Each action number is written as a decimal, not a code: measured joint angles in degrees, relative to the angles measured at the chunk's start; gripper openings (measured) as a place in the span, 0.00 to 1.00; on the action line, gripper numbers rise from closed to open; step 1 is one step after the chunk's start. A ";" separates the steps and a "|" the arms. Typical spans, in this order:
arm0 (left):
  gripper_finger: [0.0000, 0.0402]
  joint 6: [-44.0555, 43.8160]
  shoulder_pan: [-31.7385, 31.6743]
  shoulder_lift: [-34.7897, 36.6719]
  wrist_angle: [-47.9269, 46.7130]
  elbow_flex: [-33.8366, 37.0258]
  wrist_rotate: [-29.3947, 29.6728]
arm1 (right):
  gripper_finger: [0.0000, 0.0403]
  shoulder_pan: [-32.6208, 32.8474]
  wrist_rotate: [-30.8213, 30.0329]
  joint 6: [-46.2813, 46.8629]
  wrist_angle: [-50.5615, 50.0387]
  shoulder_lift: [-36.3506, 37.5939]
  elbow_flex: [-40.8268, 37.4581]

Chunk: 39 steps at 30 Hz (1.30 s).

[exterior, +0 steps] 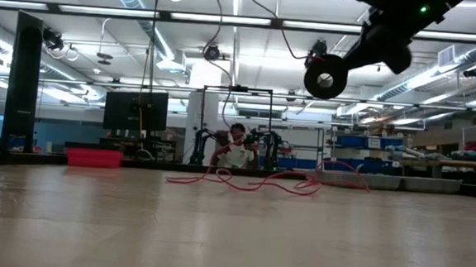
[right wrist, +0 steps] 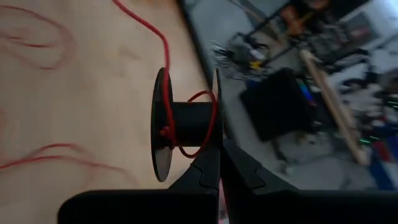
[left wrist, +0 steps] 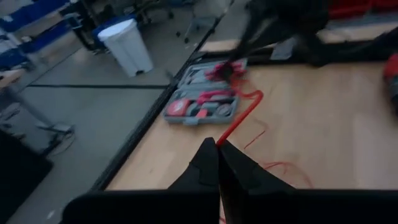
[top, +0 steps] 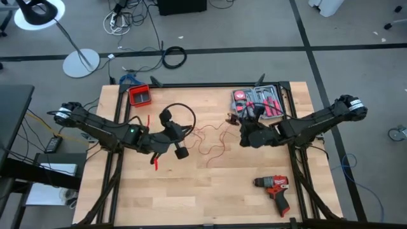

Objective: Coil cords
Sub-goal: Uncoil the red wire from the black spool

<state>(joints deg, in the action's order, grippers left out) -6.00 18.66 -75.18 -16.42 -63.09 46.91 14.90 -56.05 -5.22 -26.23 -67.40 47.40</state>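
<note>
left gripper (left wrist: 217, 148) pinched on 1 red cord (left wrist: 240, 117) | right gripper (right wrist: 219, 154) seemingly clamping 1 spool (right wrist: 186, 121)

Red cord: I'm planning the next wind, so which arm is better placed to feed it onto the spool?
Left: the left gripper pinches the red cord; the right gripper holds the spool.

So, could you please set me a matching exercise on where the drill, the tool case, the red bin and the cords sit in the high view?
Things:
1. drill
2. tool case
3. red bin
4. cords

Places in the high view:
A. spread loose in the middle
B. upper left
C. lower right
D. upper right

Pairs: 1-C, 2-D, 3-B, 4-A
</note>
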 joint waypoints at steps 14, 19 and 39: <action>0.00 1.04 0.58 -5.48 9.28 -0.02 -6.05 | 0.00 -7.92 -4.22 -25.83 32.63 0.00 -0.02; 0.00 1.31 0.02 -9.83 10.47 -0.02 -6.12 | 0.00 -7.00 -1.90 -35.46 44.96 0.00 -0.02; 0.00 5.90 -1.43 -17.82 18.04 -0.07 -23.83 | 0.00 -5.40 -1.98 -48.28 61.00 0.00 -0.02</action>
<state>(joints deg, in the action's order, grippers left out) -0.10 17.23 -93.00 1.62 -63.16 23.09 9.50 -58.03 -53.50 34.77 -67.40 47.37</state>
